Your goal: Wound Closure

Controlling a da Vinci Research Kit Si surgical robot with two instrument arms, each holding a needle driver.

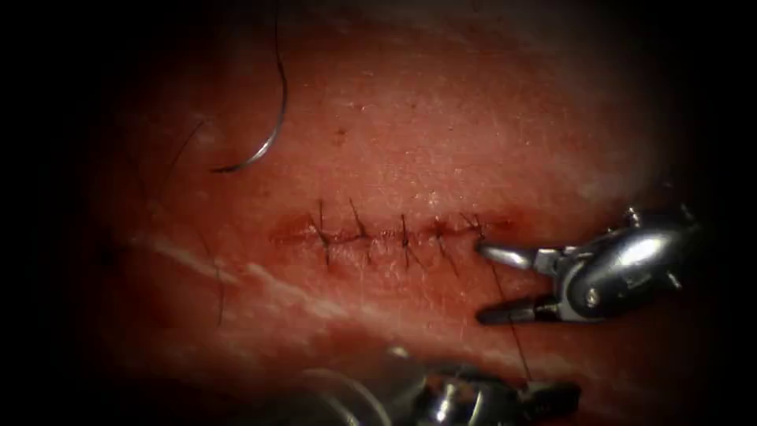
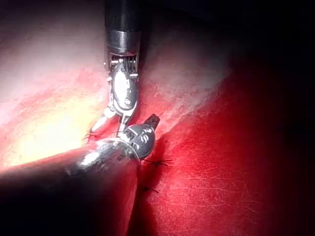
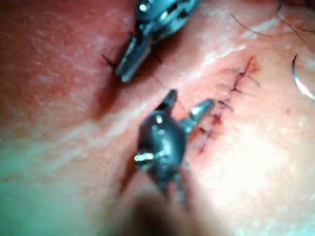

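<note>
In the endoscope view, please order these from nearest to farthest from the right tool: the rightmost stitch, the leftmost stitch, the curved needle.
From the right arm's silver tool:
1. The rightmost dark stitch, at the cut's right end, beside the upper of its fingers.
2. The leftmost dark stitch, at the cut's left end.
3. The curved steel needle, lying free on the tissue, upper left.

The tissue (image 1: 441, 118) is showing red-pink with pale whitish streaks. Dark thread (image 1: 404, 241) is crossing the cut (image 1: 394, 234) in a row of short stitches. The curved needle (image 1: 268, 142) is looking silver-grey, and both hands are shining silver.
</note>
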